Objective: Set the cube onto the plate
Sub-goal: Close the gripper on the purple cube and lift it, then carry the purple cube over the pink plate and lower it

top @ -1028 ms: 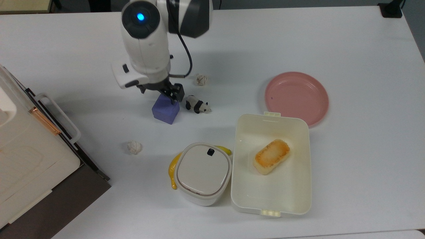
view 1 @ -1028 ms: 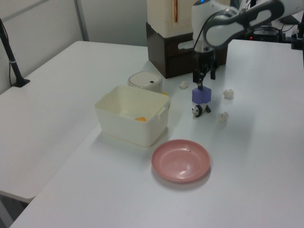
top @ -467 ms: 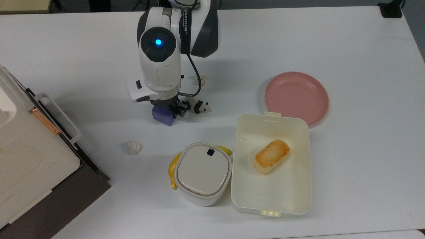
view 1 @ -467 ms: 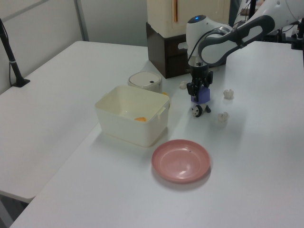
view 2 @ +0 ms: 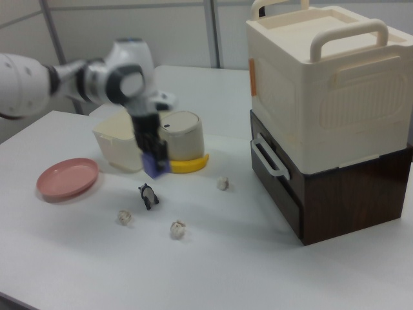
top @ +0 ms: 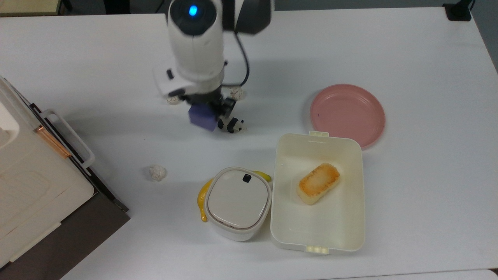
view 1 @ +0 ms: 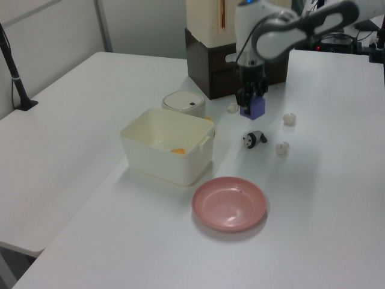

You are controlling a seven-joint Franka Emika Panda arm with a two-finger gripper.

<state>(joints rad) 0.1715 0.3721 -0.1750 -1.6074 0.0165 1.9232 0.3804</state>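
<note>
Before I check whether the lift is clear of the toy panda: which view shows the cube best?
The left view: the cube hangs well above the white table, apart from the panda. In the top view the cube is just left of the panda. In the right view the cube appears in front of the lunch box.

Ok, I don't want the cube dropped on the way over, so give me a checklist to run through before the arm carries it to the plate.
1. Cube held in the pincer: ok, its fingers are shut on the cube.
2. Cube off the table: ok, the left view shows it above the surface.
3. Plate free to receive it: ok, nothing lies on it.
4. Toy panda out of the way: ok, it sits clear of the cube in the left view.
5. Lunch box beside the plate: ok, its rim comes close to the plate but does not cover the middle.
</note>
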